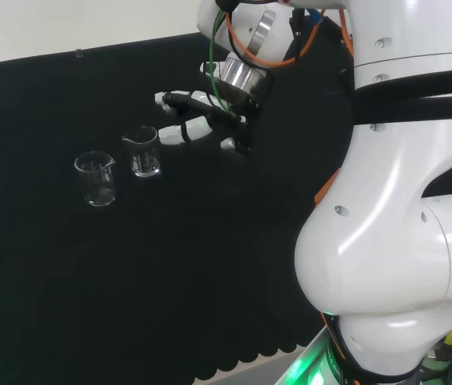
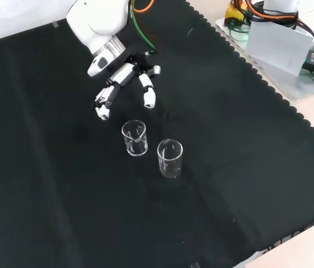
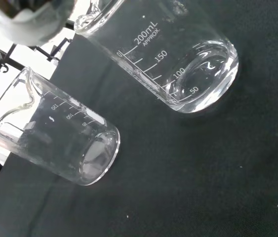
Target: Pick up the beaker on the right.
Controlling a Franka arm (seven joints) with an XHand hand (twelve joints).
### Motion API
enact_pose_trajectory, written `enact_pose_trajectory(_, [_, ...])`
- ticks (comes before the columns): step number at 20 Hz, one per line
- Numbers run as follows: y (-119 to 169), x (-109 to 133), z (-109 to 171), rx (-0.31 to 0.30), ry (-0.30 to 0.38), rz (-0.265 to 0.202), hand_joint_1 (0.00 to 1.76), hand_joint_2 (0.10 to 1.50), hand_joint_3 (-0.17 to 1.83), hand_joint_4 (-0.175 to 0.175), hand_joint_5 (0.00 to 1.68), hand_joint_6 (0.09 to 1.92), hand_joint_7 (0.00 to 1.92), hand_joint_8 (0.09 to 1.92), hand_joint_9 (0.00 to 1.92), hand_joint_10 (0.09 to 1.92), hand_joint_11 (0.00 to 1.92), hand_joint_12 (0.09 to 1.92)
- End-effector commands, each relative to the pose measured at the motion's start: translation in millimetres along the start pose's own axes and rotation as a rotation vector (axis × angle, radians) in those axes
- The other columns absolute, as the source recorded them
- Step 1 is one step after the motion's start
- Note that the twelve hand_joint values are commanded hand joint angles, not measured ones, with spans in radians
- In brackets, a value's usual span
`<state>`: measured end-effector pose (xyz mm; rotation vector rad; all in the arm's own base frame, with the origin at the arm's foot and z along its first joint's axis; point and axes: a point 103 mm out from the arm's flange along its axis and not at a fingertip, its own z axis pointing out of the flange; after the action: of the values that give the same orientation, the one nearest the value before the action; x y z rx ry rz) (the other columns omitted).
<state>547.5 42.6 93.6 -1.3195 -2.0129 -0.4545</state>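
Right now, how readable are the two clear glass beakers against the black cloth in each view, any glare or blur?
Head view: the two clear glass beakers show mainly as pale rims and highlights on the black cloth. Front view: much the same, outlines thin, with the black and white hand crisp above them. Wrist view: beakers sharp with markings visible, while a white part of the hand is blurred.

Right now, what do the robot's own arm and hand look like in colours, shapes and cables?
The glossy white arm has big rounded links with black bands. Orange and green cables loop near a silver metal wrist ring. The black and white hand has slim black fingers with white segments and tips.
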Motion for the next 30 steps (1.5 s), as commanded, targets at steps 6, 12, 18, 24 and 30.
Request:
enact_pose_trajectory(6, [12,-3,38,-0.007,0.043,-0.024,0.77,0.53,0.66,-0.063,0.26,0.09,0.20,0.60,0.25,0.63,0.00,1.01])
enact_pose_trajectory(12, [16,-6,51,-0.044,0.098,-0.034,0.77,0.53,0.65,-0.059,0.24,0.09,0.14,0.58,0.21,0.61,0.00,0.99])
enact_pose_trajectory(18, [23,-3,57,-0.067,0.113,-0.065,0.78,0.53,0.64,-0.059,0.24,0.09,0.14,0.58,0.20,0.61,0.00,0.99])
enact_pose_trajectory(24, [27,-1,62,-0.075,0.105,-0.065,0.79,0.52,0.63,-0.064,0.27,0.09,0.20,0.60,0.24,0.62,0.00,1.00])
enact_pose_trajectory(30, [32,3,70,-0.103,0.119,-0.075,0.82,0.52,0.63,-0.065,0.31,0.09,0.23,0.60,0.26,0.62,0.00,1.02])
